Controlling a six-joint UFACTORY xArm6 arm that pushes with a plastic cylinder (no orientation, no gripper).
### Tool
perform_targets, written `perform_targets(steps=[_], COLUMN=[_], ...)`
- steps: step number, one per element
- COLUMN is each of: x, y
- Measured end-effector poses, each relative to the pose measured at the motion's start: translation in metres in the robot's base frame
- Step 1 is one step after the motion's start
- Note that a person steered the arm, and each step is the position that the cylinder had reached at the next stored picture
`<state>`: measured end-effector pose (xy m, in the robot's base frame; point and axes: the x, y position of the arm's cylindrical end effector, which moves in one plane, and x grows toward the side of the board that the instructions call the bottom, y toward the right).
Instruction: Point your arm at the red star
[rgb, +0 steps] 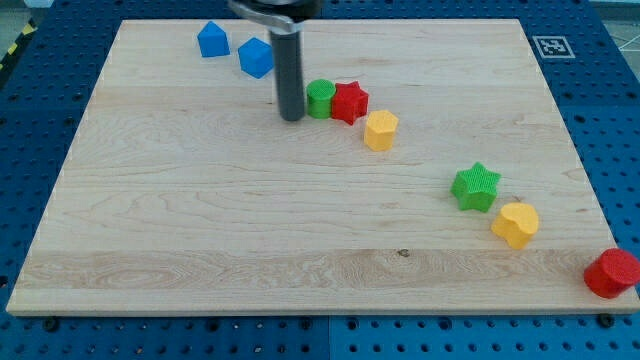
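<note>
The red star (350, 101) sits near the view's top centre on the wooden board (200, 220). A green round block (320, 98) touches its left side. My tip (292, 117) is just left of the green block, so the green block lies between the tip and the red star. A yellow hexagon block (380, 130) lies just to the lower right of the star.
Two blue blocks (212, 40) (256, 57) lie at the top left. A green star (475, 186) and a yellow heart-like block (515, 224) lie at the right. A red round block (611, 273) sits at the board's bottom right corner.
</note>
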<state>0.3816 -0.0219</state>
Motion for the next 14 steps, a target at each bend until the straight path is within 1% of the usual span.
perform_targets(steps=[1,2,3,4,5,6,7,8,9,10,11,12,14], x=[-0.006,-0.017,-0.017,-0.011,-0.001,-0.010,-0.052,-0.121,-0.137,-0.190,-0.191,-0.190,-0.187], y=[0.033,0.025,0.007,0.001,-0.019,-0.083,-0.177,-0.276,-0.283,-0.273,-0.269,-0.181,0.063])
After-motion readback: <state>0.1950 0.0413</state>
